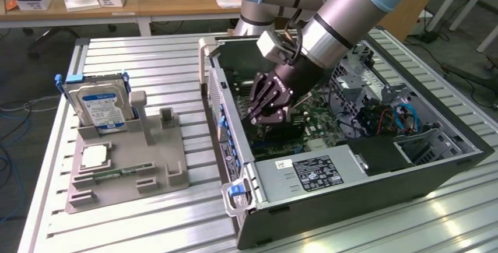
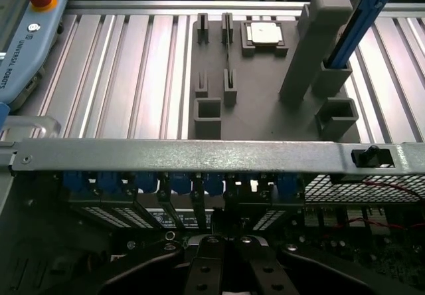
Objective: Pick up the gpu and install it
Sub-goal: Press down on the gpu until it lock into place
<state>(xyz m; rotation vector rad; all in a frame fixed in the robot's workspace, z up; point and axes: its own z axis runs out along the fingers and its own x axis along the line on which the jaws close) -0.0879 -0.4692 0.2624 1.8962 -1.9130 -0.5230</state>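
1. The gpu (image 1: 279,132), as far as you can judge it, is the dark block straight under the claw tips. It sits inside the case (image 1: 342,192), low over the motherboard (image 1: 318,122).
2. It lies close to the case wall on the exterior view's left. That wall carries the row of blue slot latches (image 2: 174,183), which the wrist view shows under the metal rail (image 2: 199,154).
3. Your key relation: the block is directly below the claw (image 1: 269,120), not off to a side. The fingertips reach its top edge, but you cannot tell whether they touch.
4. You cannot read its long axis for certain. Judge it as running away from the latch wall into the case, toward the exterior view's right. That puts it in line with the gaps between the slot covers.
5. There is one arm, and it reaches steeply down into the case from the far side.
6. In the wrist view the claw (image 2: 222,268) has its fingers (image 2: 199,272) drawn fully together. No gap shows between them.
7. You cannot tell whether a thin card edge is pinched there. Treat a hold on the card as an open question.
8. Out on the table, the grey fixture (image 1: 125,177) has a thin green memory stick in its slots. The hard drive (image 1: 101,107) stands at its far end, well apart from the claw.
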